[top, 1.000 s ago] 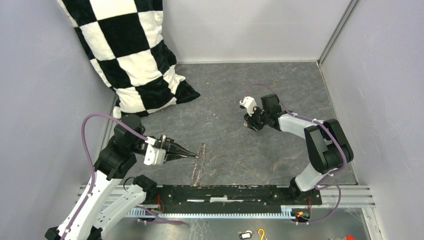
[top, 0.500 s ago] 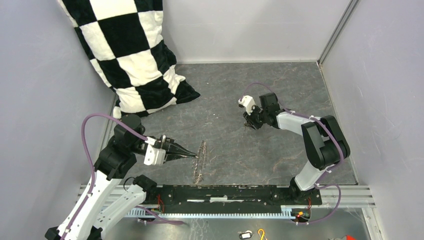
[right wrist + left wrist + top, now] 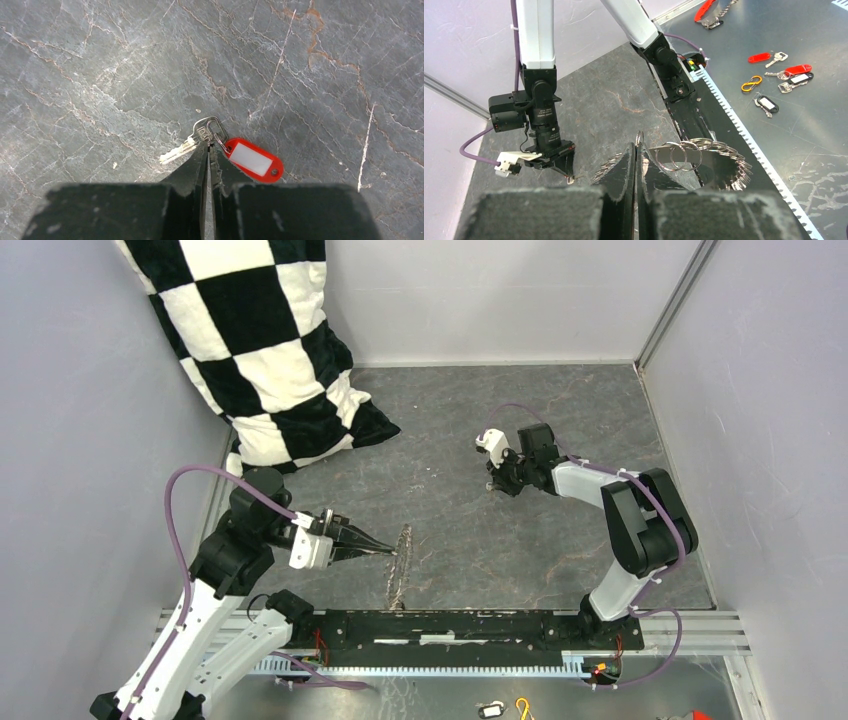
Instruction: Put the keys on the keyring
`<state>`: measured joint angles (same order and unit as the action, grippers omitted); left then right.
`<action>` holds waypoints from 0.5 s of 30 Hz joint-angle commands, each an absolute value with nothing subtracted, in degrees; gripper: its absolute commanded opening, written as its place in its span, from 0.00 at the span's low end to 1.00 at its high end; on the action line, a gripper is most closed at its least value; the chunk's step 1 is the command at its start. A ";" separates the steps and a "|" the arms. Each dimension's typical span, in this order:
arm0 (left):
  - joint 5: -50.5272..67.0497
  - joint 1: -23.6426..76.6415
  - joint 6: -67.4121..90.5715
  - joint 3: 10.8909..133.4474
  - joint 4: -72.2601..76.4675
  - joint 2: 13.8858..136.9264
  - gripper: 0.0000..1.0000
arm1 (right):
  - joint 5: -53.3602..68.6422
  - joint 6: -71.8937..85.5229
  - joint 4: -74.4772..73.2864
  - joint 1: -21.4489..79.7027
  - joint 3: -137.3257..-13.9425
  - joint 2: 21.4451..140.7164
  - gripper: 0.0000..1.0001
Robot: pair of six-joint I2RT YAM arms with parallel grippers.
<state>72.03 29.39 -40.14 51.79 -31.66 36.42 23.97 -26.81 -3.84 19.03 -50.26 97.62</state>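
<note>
My left gripper [image 3: 639,150] is shut on the keyring [image 3: 719,152], a large thin hoop fringed with small split rings, and holds it upright over the table [image 3: 402,565]. Across the table, a silver key [image 3: 181,148] lies flat, joined by a small ring to a red tag with a white face [image 3: 252,160]. My right gripper [image 3: 209,145] points down at it, its jaws closed to a hairline on the key's head and small ring. The same gripper [image 3: 497,485] shows in the top view, where the key is too small to make out.
A black-and-white checked pillow [image 3: 270,350] leans in the back left corner. The black rail [image 3: 450,625] runs along the near edge. Beyond it, on a metal shelf, lie spare keys with red tags [image 3: 796,70], an orange hook [image 3: 751,82] and a black tag [image 3: 766,103].
My right gripper's jaws have closed on the key, and the gripper has shifted slightly left. The left arm and the keyring have stayed still.
</note>
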 commanded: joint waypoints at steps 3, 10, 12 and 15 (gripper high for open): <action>72.07 29.64 -41.31 52.92 -30.29 36.65 0.02 | 26.10 -26.19 -1.67 19.36 -50.49 97.81 0.02; 71.64 29.66 -41.35 53.00 -30.18 36.57 0.02 | 27.06 -26.19 -1.80 19.30 -49.92 97.73 0.00; 71.54 29.63 -41.47 53.04 -30.21 36.56 0.02 | 27.10 -26.12 -1.86 19.30 -49.67 97.58 0.00; 71.39 29.62 -41.40 53.09 -30.21 36.57 0.02 | 27.10 -25.16 -1.49 19.29 -49.47 96.82 0.00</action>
